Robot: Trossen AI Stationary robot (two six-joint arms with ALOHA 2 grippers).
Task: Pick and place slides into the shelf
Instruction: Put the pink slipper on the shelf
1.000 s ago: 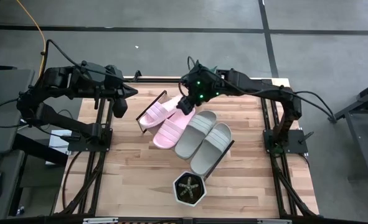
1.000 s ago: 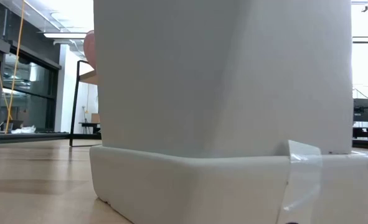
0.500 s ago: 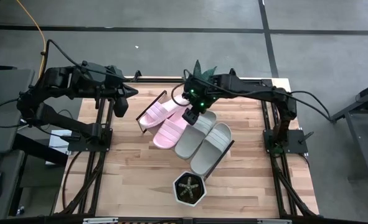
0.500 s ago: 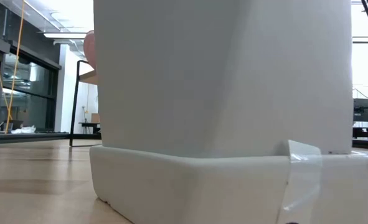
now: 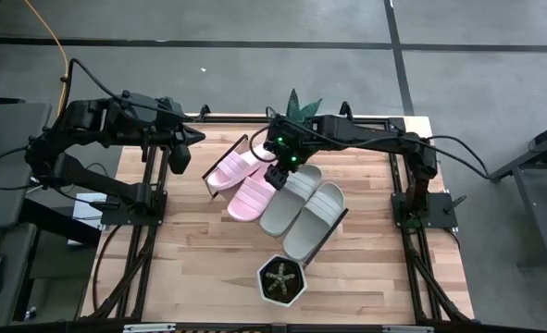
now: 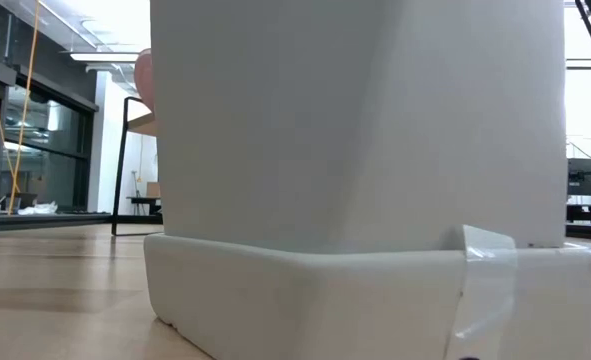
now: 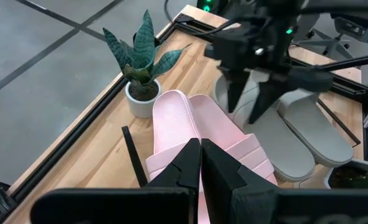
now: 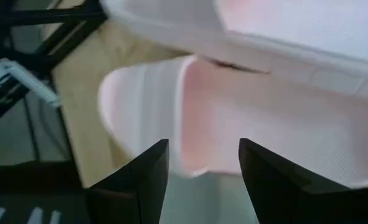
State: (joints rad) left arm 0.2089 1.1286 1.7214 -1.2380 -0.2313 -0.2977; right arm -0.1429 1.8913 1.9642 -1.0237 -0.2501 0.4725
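The right gripper (image 5: 276,176) hangs with its fingers (image 8: 140,180) apart and nothing between them, just above the strap end of the inner pink slide (image 5: 253,195), at the seam where it meets the neighbouring grey slide (image 5: 289,199). My reading is that the jaws stand spread to straddle that slide's edge and nudge or regrip it, since it lies slightly askew to its partner. From the wrist the pink footbed's edge shows in the gap between the fingers, though whether a fingertip already touches the foam is hard to tell from there.

All four slides lie side by side on the shelf (image 5: 209,185), which sits diagonally across the table (image 5: 190,268): the outer pink slide (image 5: 230,167) towards the far left, then the inner pink one, then the two grey ones, the last grey slide (image 5: 313,220) reaching towards the near end frame. So the placing looks nearly done, with only tidying left.

The left gripper (image 5: 176,165) waits at the table's left edge, its fingers (image 7: 190,165) pressed together on nothing, well clear of the shelf so the right arm has room.

A potted plant (image 7: 140,74) stands at the far edge just beyond the pink heels, and a white pot (image 5: 282,282) sits near the front; it blocks most of the low view.
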